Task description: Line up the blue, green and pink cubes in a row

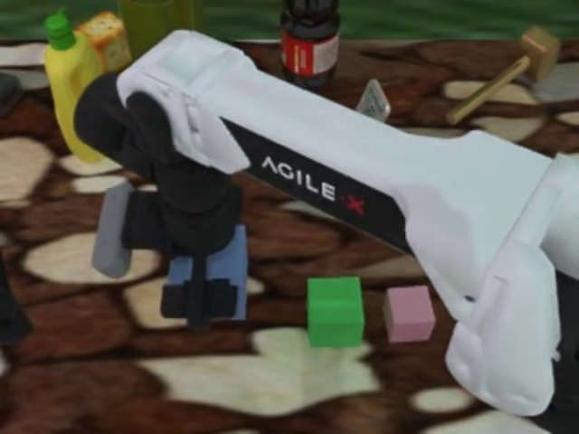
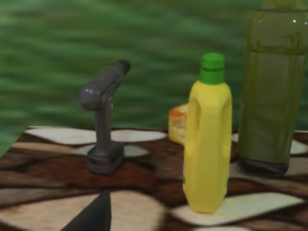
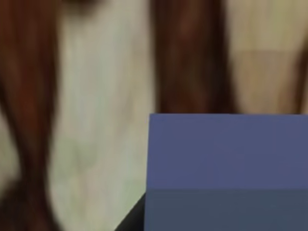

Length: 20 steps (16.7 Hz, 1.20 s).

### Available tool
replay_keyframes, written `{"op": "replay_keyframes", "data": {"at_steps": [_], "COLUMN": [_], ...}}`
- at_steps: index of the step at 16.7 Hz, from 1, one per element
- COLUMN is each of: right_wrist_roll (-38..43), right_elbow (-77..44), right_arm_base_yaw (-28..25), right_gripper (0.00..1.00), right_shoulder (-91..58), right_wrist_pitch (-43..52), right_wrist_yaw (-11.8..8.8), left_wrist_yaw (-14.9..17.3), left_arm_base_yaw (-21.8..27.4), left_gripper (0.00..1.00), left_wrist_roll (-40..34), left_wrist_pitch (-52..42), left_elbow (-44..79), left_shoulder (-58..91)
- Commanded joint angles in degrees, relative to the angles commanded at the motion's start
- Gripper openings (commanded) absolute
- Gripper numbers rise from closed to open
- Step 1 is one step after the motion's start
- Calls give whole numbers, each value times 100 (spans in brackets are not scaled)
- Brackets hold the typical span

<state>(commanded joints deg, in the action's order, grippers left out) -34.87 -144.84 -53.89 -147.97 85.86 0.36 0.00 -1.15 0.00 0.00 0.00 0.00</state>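
Fingers of the right gripper [image 1: 201, 303] come down over the blue cube [image 1: 228, 271], which sits directly beneath it; whether they are clamped on it or standing apart I cannot tell. Just to the right of the gripper the green cube [image 1: 336, 310] rests on the table, and the pink cube [image 1: 409, 314] lies just beyond that, close beside the green one but apart from it.

The right wrist view shows the blue cube's [image 3: 226, 168] faces at its lower right over blurred table. The left wrist view shows none of the cubes: only a grey drill [image 2: 102, 125] upright on its base, a yellow bottle [image 2: 208, 139] with a green cap, an orange-and-cream block behind it, and a tall olive-green bottle [image 2: 272, 91]. The left arm itself is barely visible from above, at the left edge.

Behind the gripper stand a dark jar [image 1: 309, 41] with a red label and a wooden mallet [image 1: 507, 72]. The table [image 1: 271, 380] is patterned in dark brown with cream patches; the backdrop is blurred green.
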Motion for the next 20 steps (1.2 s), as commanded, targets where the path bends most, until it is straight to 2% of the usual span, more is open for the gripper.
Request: {"op": "replay_keyframes", "data": {"at_steps": [7, 12, 20], "right_wrist_roll": [-3, -8, -8], "right_elbow": [1649, 1790, 1790], "right_arm_base_yaw": [-22, -31, -31], "right_gripper": [0, 0, 60], "right_shoulder": [159, 170, 170], "right_wrist_pitch": [-1418, -1559, -1559], "right_wrist_yaw": [0, 2, 2], "left_wrist_yaw": [0, 0, 0], "left_arm_base_yaw": [0, 0, 0], "left_gripper": [100, 100, 100], "left_wrist_roll": [0, 0, 0], "left_wrist_pitch": [0, 0, 0], "left_elbow": [0, 0, 0], "left_shoulder": [0, 0, 0]}}
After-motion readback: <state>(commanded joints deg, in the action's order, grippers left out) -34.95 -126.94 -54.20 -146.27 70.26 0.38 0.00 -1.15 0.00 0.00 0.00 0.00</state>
